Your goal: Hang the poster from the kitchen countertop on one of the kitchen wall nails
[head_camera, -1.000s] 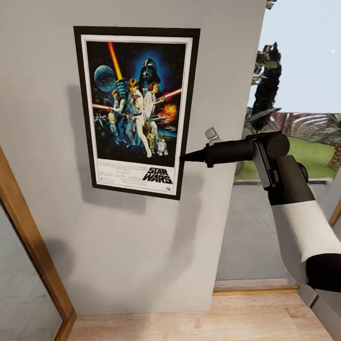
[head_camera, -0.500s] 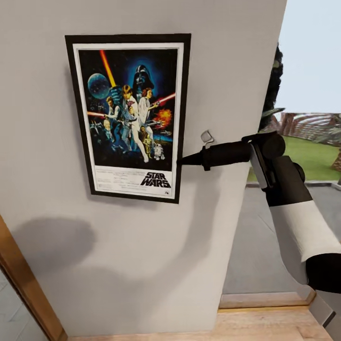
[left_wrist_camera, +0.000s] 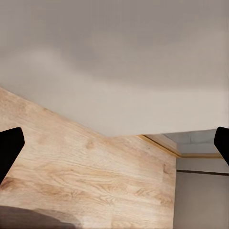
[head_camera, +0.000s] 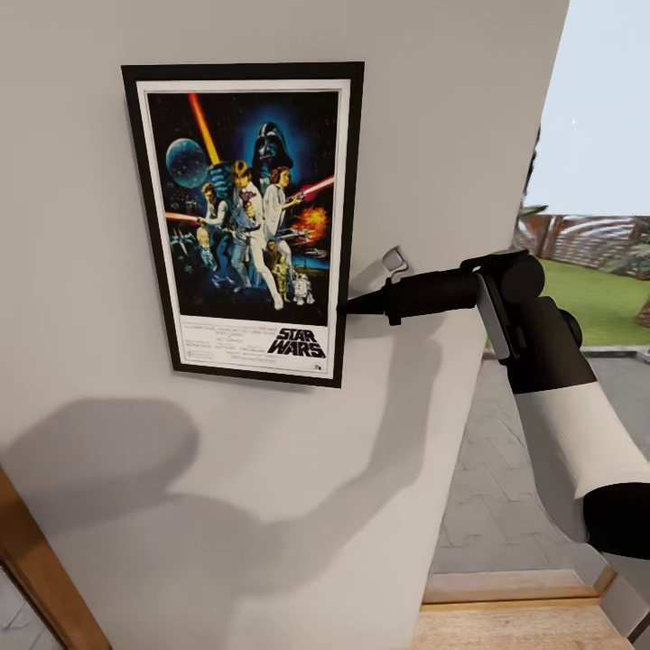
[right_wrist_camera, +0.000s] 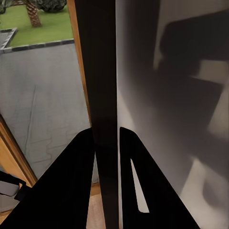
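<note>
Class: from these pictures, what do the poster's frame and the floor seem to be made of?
The poster: its frame looks like matte black plastic or painted wood, flat and without shine; it cannot be settled. The floor: light wood planks with visible grain, satin finish.

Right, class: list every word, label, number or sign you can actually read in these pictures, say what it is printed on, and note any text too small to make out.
"STAR WARS": logo in the white strip at the lower right of the poster, which the right gripper pinches by its edge against the wall.
Credit lines left of the logo on the poster: too small to read.
Small mark under the logo: too small to read.
</note>
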Controlling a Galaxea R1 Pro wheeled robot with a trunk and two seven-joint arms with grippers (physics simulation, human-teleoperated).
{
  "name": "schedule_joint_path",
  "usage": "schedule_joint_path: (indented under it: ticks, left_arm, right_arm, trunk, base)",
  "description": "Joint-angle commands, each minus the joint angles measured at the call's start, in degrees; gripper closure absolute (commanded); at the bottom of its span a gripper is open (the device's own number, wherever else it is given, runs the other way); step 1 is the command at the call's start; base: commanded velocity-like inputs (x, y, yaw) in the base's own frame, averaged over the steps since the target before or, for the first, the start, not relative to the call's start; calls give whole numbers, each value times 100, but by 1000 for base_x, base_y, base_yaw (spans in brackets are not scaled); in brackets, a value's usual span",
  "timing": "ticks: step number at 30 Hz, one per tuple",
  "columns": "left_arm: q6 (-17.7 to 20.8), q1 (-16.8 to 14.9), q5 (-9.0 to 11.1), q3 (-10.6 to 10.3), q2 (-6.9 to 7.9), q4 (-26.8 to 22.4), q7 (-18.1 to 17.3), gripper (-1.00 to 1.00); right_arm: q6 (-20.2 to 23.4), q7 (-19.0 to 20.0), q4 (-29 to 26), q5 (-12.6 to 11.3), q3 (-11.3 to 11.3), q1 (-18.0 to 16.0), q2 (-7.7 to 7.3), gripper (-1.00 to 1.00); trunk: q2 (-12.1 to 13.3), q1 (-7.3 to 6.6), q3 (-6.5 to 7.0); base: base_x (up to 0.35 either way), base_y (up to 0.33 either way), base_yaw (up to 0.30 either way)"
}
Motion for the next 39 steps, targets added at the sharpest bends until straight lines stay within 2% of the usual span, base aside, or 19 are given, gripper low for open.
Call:
schedule_joint_path:
  ticks: [1, 39]
  left_arm:
    - [-34, -3, -51, 45, 1, 8, -14, -100]
    - [-34, 41, -51, 45, 62, 0, -21, -100]
  right_arm:
    - [68, 0, 2, -41, 9, -3, -5, 100]
    - [68, -2, 2, -25, 1, -2, -5, 100]
  trunk:
    - [-4, 2, -3]
    - [-4, 2, -3]
  base:
    - [0, 0, 0]
    - [0, 0, 0]
